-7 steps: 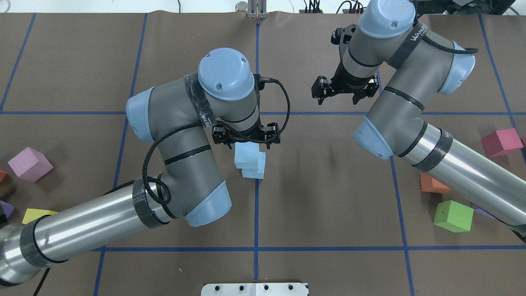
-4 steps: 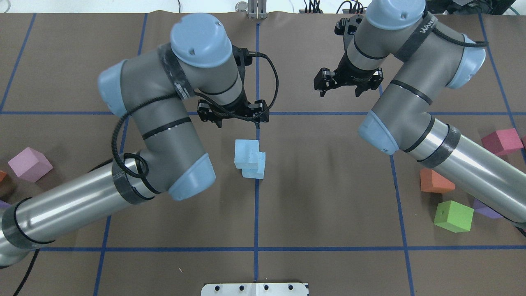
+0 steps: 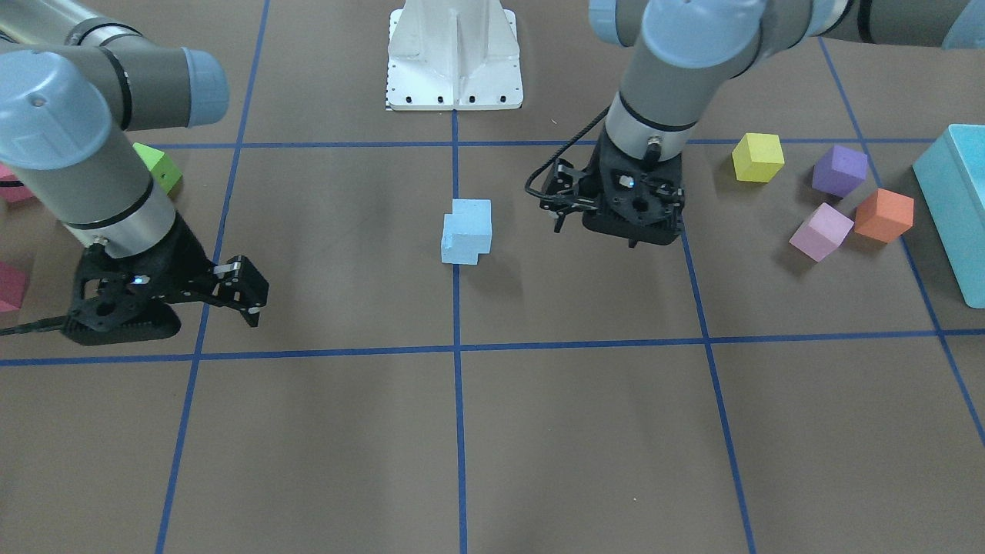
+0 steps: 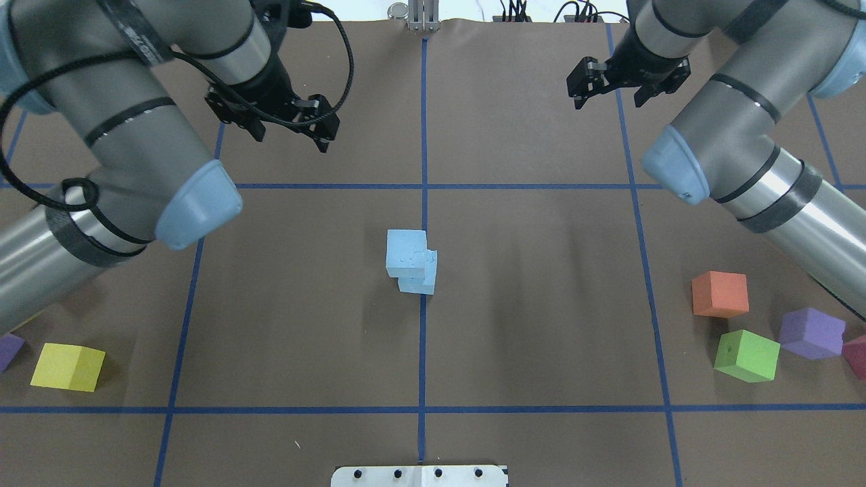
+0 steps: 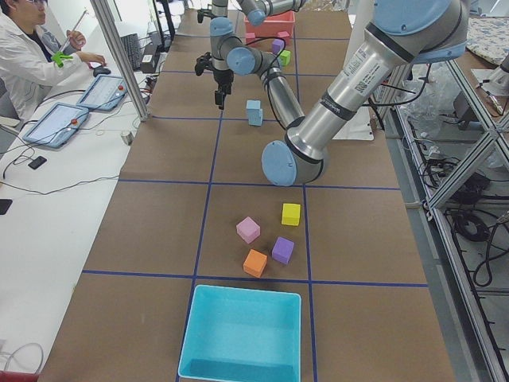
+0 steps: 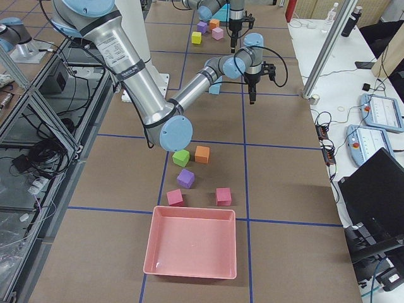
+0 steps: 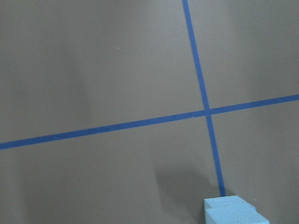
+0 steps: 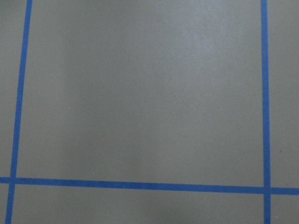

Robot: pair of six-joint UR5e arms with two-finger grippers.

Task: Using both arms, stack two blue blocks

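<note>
Blue blocks stacked, both arms standing off

One pale cube sits on the other on the table, the upper one a little askew so that an edge of the lower shows. The pile stands between the left fingers and the right fingers, well apart from both and nearer the robot's base than either. Both pairs are spread and empty, raised over the table, probably so that nothing can nudge a stack held only by its own weight; the task looks done
</note>
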